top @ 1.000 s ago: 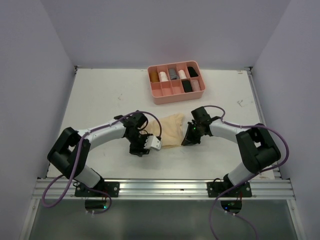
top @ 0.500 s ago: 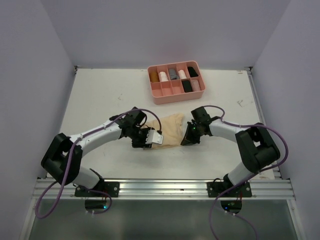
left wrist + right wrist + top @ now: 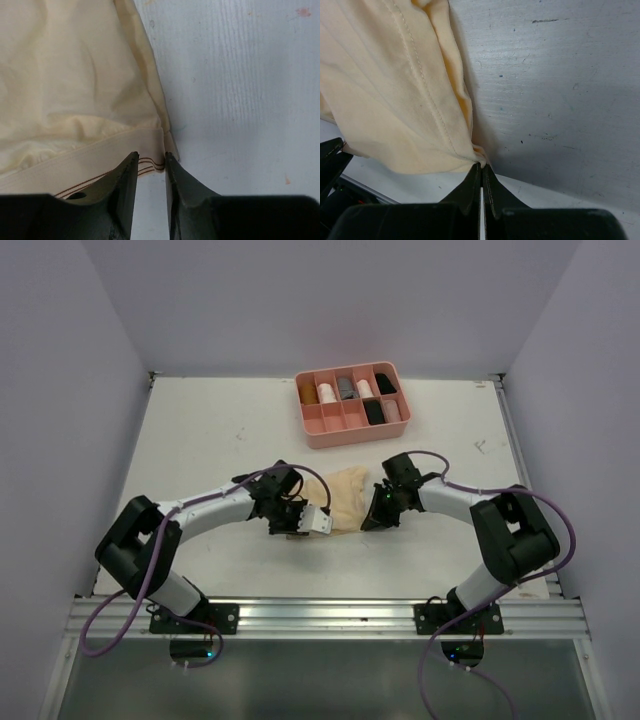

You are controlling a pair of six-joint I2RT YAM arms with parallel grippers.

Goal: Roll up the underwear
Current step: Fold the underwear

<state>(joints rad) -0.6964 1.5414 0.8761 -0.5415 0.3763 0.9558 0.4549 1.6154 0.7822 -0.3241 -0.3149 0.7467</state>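
Right gripper (image 3: 480, 167) clenched an edge of the pale tan cloth underwear (image 3: 385, 90); left gripper (image 3: 151, 157), narrowly parted, straddled its waistband corner.

No readable text or numbers, underwear (image 3: 70, 85) unmarked, tray (image 3: 345, 438) perhaps too distant

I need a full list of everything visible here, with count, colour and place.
table: one, white, under everything
underwear: one, pale tan, lying mid-table
tray: one, pink, divided, far side of table
rolled cloths: several, tan, pale pink, grey, black, inside tray compartments
rail: one, silver, near edge
left gripper: one, black, jaws slightly apart at the waistband corner
right gripper: one, black, shut on the underwear's other side
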